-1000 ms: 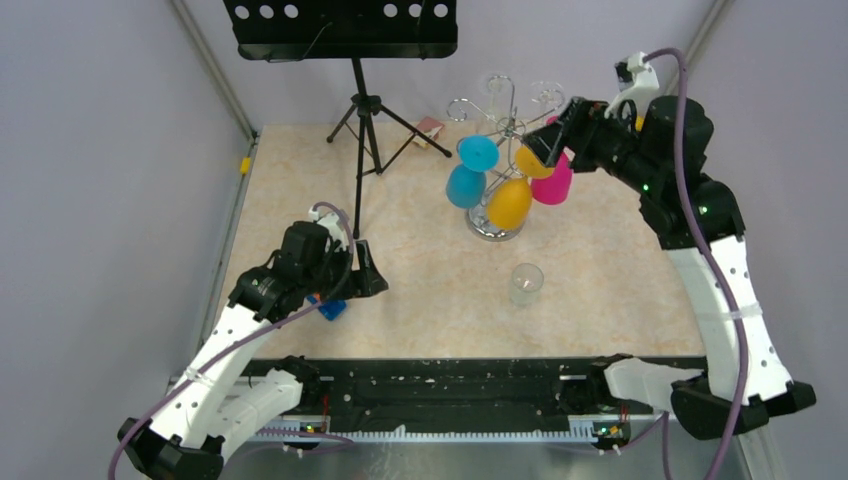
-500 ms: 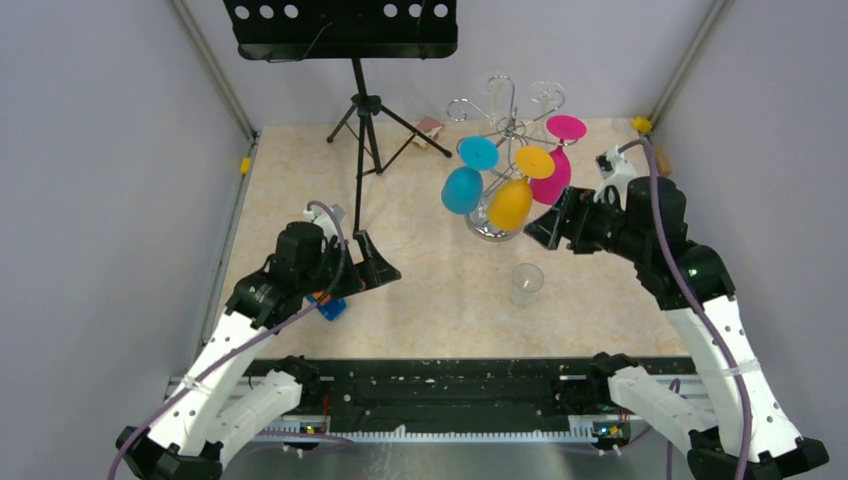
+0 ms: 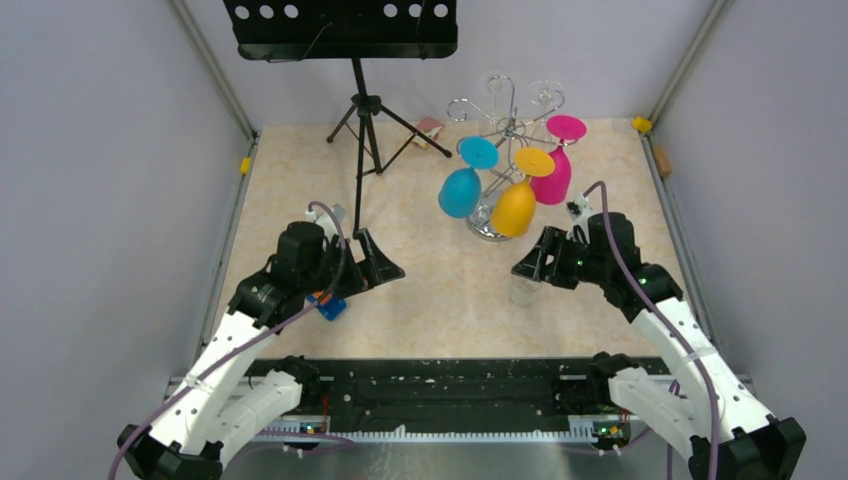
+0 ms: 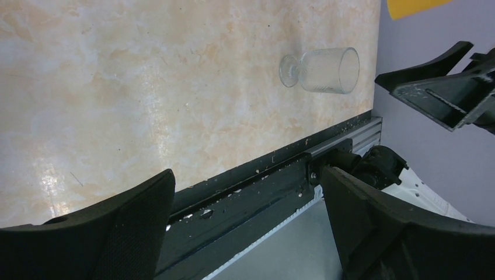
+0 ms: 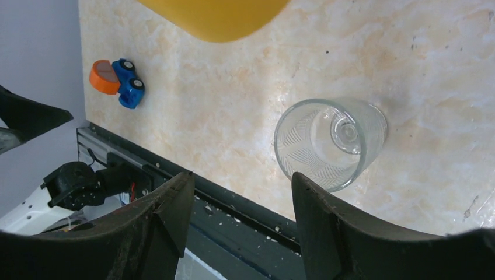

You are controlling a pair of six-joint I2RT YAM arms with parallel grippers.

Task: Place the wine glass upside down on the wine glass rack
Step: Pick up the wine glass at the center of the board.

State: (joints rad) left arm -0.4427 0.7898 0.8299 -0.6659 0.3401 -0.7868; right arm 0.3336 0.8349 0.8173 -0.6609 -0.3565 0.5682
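The job is barely begun for this glass. The clear wine glass (image 5: 330, 143) stands upright on its foot on the table (image 3: 300, 180), near the front edge and well apart from the rack (image 3: 511, 126), so nothing of the lift, the turn-over or the hanging is done yet.

The rack itself stands at the back of the table with three coloured glasses hanging bowl-down from it: a blue one (image 3: 460, 191), an orange one (image 3: 513, 207) and a pink one (image 3: 552, 180). Some curled hooks on its far side look free (the thin wire makes it hard to be sure which).

The right gripper (image 5: 240, 192) hovers just above and beside the clear glass with its fingers partly open and nothing between them; in its own wrist view the glass lies a little ahead, more in line with one finger than with the gap. The left gripper (image 4: 245, 186) hangs over the left part of the table, spread and also empty, close to a small toy car (image 5: 119, 83).

What is left, as I judge it: grip the glass, raise it, invert it, and slide its foot into a free hook without knocking the hanging ones.
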